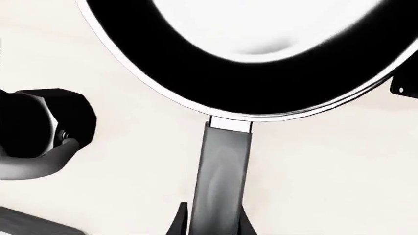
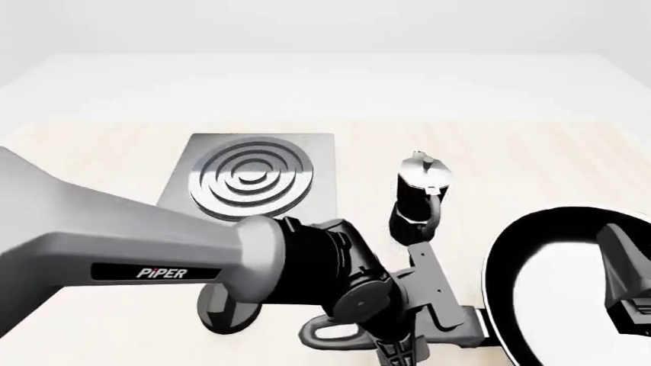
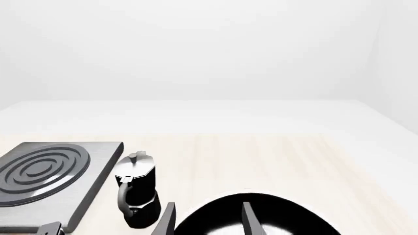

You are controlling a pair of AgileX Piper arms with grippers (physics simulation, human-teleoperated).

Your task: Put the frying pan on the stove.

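Observation:
The frying pan [image 2: 554, 286] is a glossy black round pan at the front right of the table, and its long grey handle [image 2: 458, 324] points left toward a loop end. In the left wrist view my left gripper [image 1: 214, 224] has a finger against each side of the handle [image 1: 222, 166], shut on it. In the front view the left gripper [image 2: 402, 347] is at the bottom edge. My right gripper [image 3: 209, 220] hangs open over the pan [image 3: 261, 218]. The stove [image 2: 254, 179], a grey slab with ringed burner, lies at the back left, apart from the pan.
A black-and-silver moka pot [image 2: 417, 194] stands between the stove and the pan, close to the handle. A small black oval knob [image 2: 229, 314] lies under my left arm. In the right wrist view the moka pot [image 3: 137, 191] stands beside the stove [image 3: 46, 171].

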